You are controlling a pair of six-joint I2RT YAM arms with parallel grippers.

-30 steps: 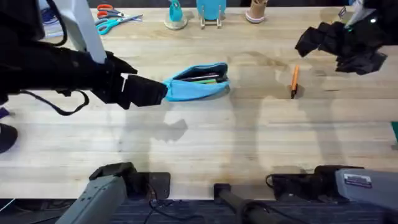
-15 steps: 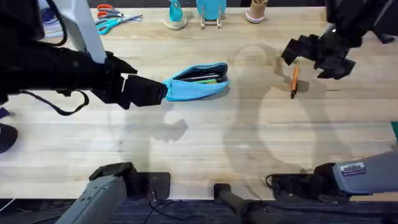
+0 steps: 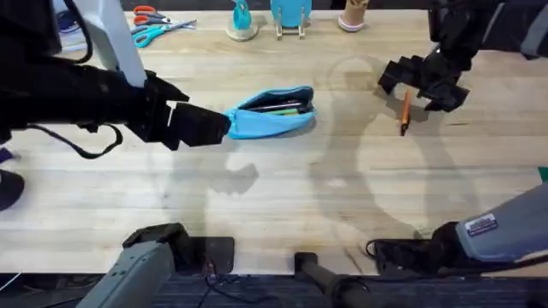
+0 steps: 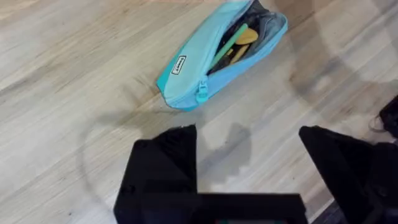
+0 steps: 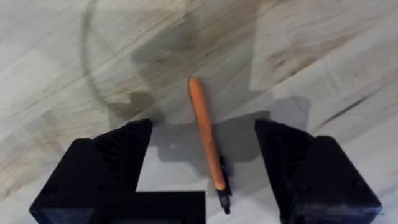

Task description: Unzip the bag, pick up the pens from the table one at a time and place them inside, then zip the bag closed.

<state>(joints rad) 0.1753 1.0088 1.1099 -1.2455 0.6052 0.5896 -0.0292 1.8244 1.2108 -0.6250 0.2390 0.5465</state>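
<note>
Second pen lined up, pouch already open.

My right hand (image 5: pixel 202 171) hangs over the orange pen (image 5: pixel 206 143) with its fingers spread wide, one on each side and neither touching it; the pen lies flat on the desk (image 3: pixel 282 197), well apart from the light blue pencil pouch (image 3: pixel 270 113). My left hand (image 4: pixel 249 168) hangs well above the desk, clear of the pouch, fingers apart and gripping nothing. The pouch is unzipped and gaping, and the green pen (image 4: pixel 229 41) lies inside it, along with something yellowish I can't quite make out. So by my reckoning the unzipping and the first pen are done; what's left is closing on the orange pen, carrying it across, dropping it in, and zipping shut.
</note>
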